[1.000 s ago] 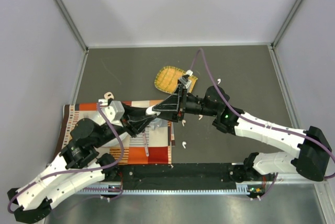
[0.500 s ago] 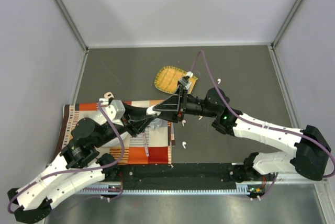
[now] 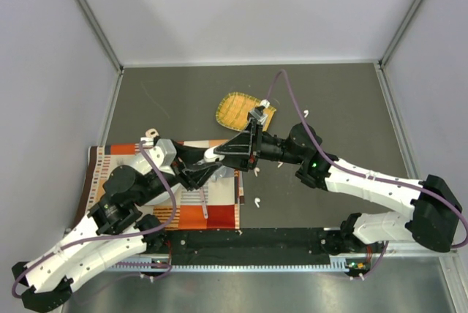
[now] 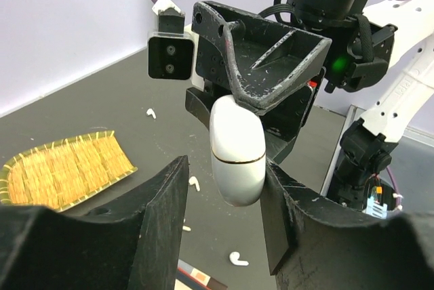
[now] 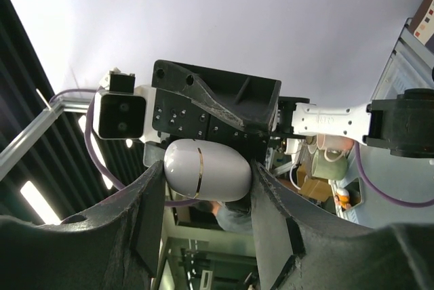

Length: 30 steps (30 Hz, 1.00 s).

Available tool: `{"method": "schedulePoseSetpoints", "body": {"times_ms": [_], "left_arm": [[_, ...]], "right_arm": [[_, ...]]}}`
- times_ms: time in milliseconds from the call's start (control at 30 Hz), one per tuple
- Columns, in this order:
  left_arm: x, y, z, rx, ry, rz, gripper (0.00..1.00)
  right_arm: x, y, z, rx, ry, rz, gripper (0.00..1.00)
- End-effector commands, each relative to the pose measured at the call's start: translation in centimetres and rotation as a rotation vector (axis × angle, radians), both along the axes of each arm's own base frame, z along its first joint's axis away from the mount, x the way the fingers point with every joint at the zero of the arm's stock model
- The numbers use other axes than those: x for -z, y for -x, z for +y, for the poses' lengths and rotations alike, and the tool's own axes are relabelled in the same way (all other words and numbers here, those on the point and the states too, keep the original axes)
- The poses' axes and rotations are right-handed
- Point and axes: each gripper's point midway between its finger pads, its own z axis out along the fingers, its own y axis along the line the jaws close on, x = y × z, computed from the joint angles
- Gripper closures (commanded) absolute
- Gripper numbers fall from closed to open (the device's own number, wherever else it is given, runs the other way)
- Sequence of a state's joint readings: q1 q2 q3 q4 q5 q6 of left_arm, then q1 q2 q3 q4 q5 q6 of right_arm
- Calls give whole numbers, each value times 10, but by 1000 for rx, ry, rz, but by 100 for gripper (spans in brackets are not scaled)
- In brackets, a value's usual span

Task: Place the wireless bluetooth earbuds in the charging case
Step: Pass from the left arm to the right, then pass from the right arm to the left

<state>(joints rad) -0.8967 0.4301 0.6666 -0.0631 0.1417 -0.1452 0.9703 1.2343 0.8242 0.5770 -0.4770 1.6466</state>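
- While both my arms meet above the middle of the table (image 3: 168, 101), the white charging case (image 4: 237, 151) sits between them, still shut along its seam.
- My left tool (image 3: 207, 167) has its jaws either side of the case's rounded end; from the left wrist view I cannot tell whether they press on it or only flank it.
- My right tool (image 3: 241, 149) pinches the case's other end, jaws closed against its sides in the right wrist view.
- Judging the step as a handover or opening of the lid, I should keep one grip firm before the other shifts, so the smooth shell does not slip.
- The wireless bluetooth earbuds (image 3: 257, 200) lie loose on the table, one near the front edge, another (image 3: 306, 113) toward the right rear, by the woven mat (image 3: 235, 108).
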Motion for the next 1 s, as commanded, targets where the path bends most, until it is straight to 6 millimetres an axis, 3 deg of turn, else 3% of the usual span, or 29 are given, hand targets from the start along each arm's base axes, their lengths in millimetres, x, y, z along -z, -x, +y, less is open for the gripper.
{"method": "schedulePoseSetpoints", "body": {"times_ms": [0,367,633,867,967], "left_arm": [[-22,-2,1,-12,84,-49,50],[-28,0,1,-1,117,-58,51],[-25,-1,-1,1,113,-54,60],[-24,-1,-2,2,115,-45,80],[-25,-2,-2,-2,115,-45,82]], "right_arm": [[-16,4,-3,-17,-65,-31,86],[-11,3,-2,-12,-60,-19,86],[-13,3,-1,-17,-66,-22,86],[-11,4,0,-23,-67,-24,85],[-7,3,0,-14,-26,-43,83]]}}
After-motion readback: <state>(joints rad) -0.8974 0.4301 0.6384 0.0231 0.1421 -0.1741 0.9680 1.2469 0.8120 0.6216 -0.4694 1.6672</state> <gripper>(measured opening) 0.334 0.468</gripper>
